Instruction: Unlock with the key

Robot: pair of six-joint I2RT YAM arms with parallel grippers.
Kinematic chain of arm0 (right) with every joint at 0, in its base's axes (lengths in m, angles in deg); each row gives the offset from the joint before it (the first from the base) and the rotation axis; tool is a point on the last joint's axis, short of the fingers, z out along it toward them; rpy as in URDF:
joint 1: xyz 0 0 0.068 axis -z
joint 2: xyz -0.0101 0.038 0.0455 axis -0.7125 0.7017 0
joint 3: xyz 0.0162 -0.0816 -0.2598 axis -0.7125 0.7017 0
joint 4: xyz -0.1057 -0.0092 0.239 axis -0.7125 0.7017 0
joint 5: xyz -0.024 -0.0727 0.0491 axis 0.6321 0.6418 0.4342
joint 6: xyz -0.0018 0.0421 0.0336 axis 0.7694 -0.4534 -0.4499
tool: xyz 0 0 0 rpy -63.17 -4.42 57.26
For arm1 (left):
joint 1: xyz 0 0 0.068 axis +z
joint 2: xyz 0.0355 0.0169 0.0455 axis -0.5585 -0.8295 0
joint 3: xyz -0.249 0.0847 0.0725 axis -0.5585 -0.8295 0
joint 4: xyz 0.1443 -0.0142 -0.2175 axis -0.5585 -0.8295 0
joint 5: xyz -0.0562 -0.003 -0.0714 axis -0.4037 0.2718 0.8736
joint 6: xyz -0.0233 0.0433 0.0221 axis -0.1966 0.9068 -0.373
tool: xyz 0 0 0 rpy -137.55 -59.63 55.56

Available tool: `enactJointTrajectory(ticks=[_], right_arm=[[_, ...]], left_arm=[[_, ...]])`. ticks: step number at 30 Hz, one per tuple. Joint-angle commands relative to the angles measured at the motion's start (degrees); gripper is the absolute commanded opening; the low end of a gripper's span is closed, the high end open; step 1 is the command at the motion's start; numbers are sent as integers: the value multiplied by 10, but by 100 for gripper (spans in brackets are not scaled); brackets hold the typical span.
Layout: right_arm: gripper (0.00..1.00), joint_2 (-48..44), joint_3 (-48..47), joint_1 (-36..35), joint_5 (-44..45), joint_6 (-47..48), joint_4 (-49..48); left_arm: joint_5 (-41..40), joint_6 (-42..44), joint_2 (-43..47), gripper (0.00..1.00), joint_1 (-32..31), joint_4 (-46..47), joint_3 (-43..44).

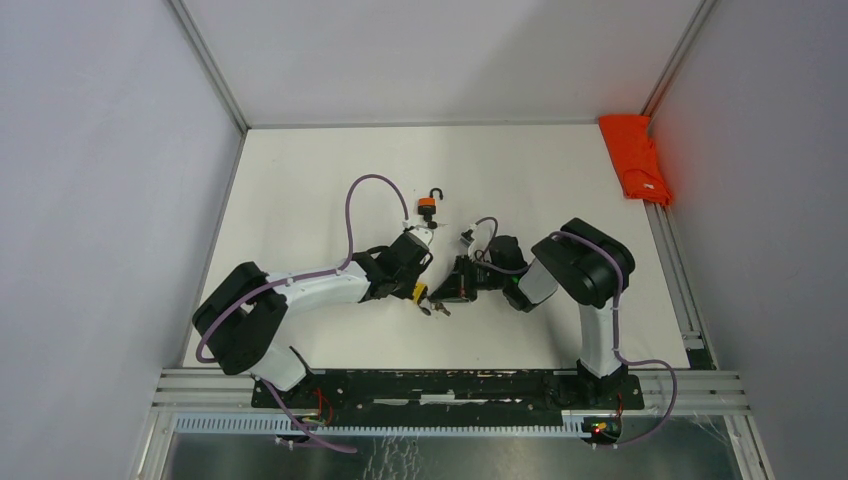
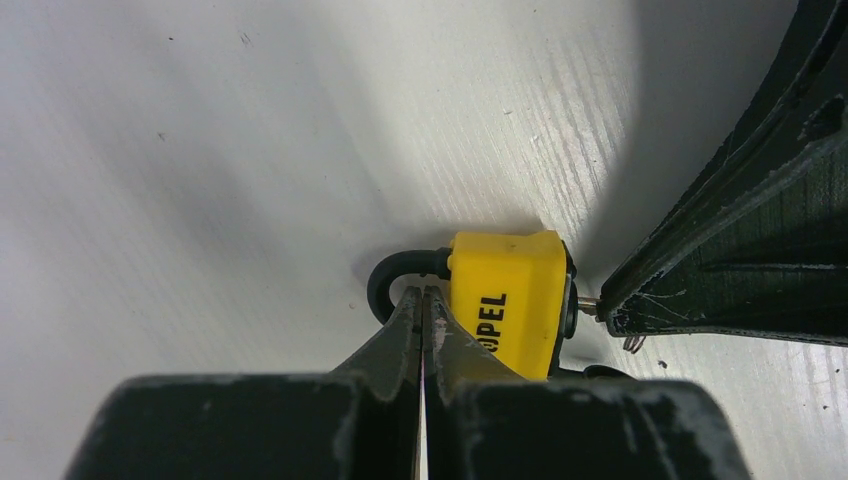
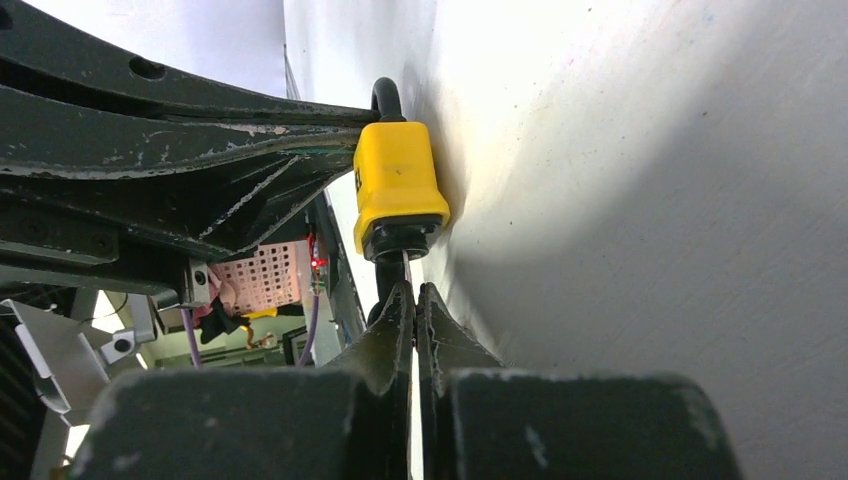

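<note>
Key (image 3: 405,262) sits in the keyway at the bottom of the yellow padlock (image 3: 397,185), with the right gripper (image 3: 410,295) clenched on it. Left gripper (image 2: 421,303) is clamped on the padlock's black shackle (image 2: 392,272). Lock body is close against the worktop (image 2: 250,150), between the two arms. Orange padlock (image 1: 428,207) lies further back, shackle open. Orange cloth (image 1: 635,158) is at the far right corner.

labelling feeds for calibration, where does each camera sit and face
Top external: above, behind the bases, facing down on the white table; left arm, right arm show.
Left wrist: on that arm, facing along its shut left end effector at the yellow padlock with black shackle.
Right wrist: on its arm, facing along its shut right end effector at the thin metal key.
Shared: both wrist views show the padlock, from opposite ends.
</note>
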Motion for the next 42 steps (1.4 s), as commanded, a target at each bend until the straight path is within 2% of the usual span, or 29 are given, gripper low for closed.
enactJointTrajectory(ticks=[1, 7, 17, 25, 42], right_arm=[[0, 50, -31, -13, 88, -5, -9], [0, 62, -26, -13, 75, -40, -40], [0, 54, -38, -21, 74, 2, 38], [0, 65, -69, -32, 52, 20, 56], [0, 81, -92, -48, 55, -12, 3]], left_arm=[[89, -51, 4, 2, -28, 38, 21], [88, -52, 3, 2, -29, 38, 24], [86, -54, -3, 2, -34, 38, 30], [87, -55, -8, 2, -37, 44, 31], [89, -53, -18, 2, -42, 56, 32]])
